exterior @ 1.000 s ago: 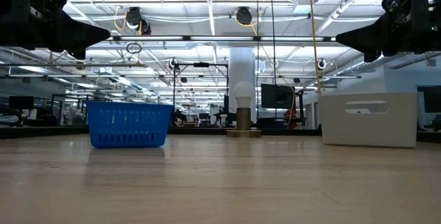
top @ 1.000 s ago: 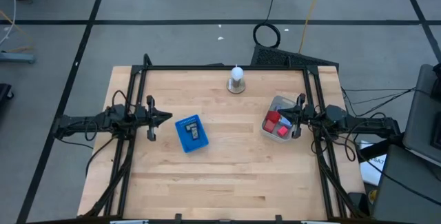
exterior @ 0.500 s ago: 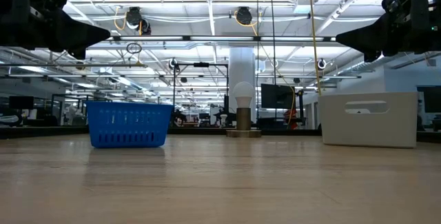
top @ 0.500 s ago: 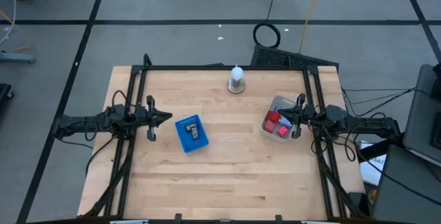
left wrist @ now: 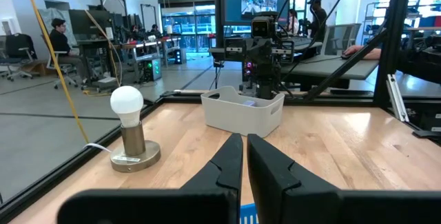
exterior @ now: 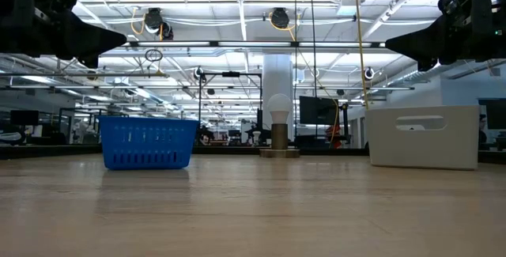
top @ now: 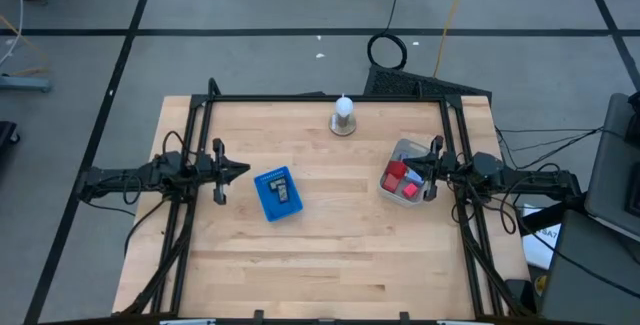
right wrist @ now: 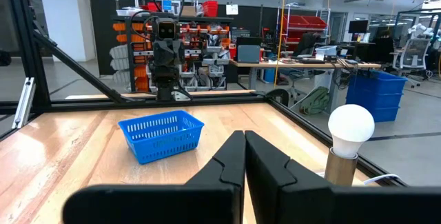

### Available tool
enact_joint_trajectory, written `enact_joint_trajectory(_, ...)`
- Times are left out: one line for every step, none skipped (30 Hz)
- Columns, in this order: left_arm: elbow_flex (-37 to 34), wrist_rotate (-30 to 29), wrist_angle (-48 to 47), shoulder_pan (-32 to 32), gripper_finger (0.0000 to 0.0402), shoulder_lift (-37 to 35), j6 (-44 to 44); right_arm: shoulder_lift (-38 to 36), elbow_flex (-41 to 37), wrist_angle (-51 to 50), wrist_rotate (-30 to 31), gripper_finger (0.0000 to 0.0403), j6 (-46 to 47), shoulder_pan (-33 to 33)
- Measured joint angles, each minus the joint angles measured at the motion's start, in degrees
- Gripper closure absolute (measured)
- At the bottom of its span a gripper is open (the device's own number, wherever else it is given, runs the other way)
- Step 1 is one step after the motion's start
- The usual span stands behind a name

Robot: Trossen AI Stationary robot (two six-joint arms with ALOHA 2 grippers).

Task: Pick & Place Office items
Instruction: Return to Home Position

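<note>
In the high view, red blocks [top: 397,173] and a pale piece [top: 408,192] lie in the grey square container [top: 400,153] at the table's right. A dark rectangle [top: 283,193] lies in the blue basket [top: 270,205] left of centre. My left gripper [top: 246,171] [left wrist: 244,138] hovers shut, just left of the basket and above the table. My right gripper [top: 413,173] [right wrist: 243,134] hovers shut over the container's right part. In the low view both grippers [exterior: 123,37] [exterior: 389,45] hang well above the tabletop.
A white light bulb on a round base [top: 343,117] [exterior: 278,126] stands near the table's far edge, between the two arms. A black frame [top: 320,97] borders the table. Bare wood [top: 330,255] stretches across the near half.
</note>
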Motion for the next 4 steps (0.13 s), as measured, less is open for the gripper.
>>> enact_joint_trajectory(0.0,0.0,0.0,0.0,0.0376,0.0,0.0,0.0,0.0,0.0,0.0,0.0399,0.0,0.0)
enact_joint_trajectory(0.0,0.0,0.0,0.0,0.0376,0.0,0.0,0.0,0.0,0.0,0.0,0.0399,0.0,0.0)
enact_joint_trajectory(0.0,0.0,0.0,0.0,0.0376,0.0,0.0,0.0,0.0,0.0,0.0,0.0399,0.0,0.0)
enact_joint_trajectory(0.0,0.0,0.0,0.0,0.0376,0.0,0.0,0.0,0.0,0.0,0.0,0.0399,0.0,0.0)
